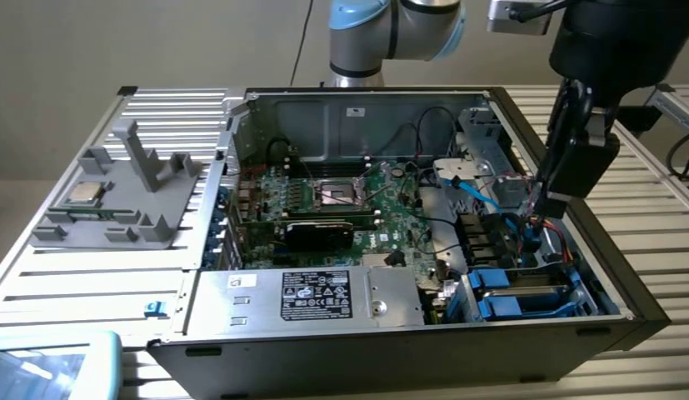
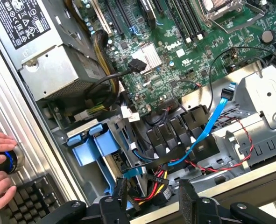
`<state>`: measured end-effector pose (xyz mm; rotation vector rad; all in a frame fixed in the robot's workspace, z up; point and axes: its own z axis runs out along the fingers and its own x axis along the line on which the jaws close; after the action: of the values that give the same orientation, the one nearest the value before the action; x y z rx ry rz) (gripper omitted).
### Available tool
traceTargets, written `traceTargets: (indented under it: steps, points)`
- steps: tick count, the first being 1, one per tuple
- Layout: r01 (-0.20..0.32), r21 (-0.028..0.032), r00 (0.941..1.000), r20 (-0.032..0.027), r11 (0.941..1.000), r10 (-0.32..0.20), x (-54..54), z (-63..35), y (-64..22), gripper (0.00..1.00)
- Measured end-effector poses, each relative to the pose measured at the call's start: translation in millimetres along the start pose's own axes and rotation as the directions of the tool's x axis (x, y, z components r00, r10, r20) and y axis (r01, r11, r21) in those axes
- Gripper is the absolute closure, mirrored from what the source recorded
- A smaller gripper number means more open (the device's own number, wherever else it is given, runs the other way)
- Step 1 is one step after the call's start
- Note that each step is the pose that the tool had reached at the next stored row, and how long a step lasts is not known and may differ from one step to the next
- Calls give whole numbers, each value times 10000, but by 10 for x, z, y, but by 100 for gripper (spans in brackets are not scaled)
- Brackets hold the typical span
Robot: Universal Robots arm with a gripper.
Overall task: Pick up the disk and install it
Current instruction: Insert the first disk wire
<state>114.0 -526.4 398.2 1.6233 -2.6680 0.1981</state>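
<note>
Here we see the claw (image 1: 544,202) open and empty above the computer case (image 1: 322,350); the disk (image 1: 522,293) lies in its bay, below it, toward the case's near wall.

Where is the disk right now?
In the exterior view the disk sits inside the computer case, in its near corner on the view's right, beside the power supply box.

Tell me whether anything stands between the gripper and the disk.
A bundle of red, yellow and black wires lies right under the open gripper, next to the blue-framed disk. Nothing visible lies on the disk itself.
</note>
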Motion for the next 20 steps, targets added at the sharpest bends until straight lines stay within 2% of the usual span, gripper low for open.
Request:
traceTargets:
  steps: [14, 18, 20]
  points:
    - [1, 0, 10000, 0, 10000, -1, 2, -2, -2, 44]
    - [-6, -57, 9999, 109, 10000, 7, 79, 7, -40, 44]
    - [-10, -94, 9998, 181, 10000, 11, 125, 14, -62, 44]
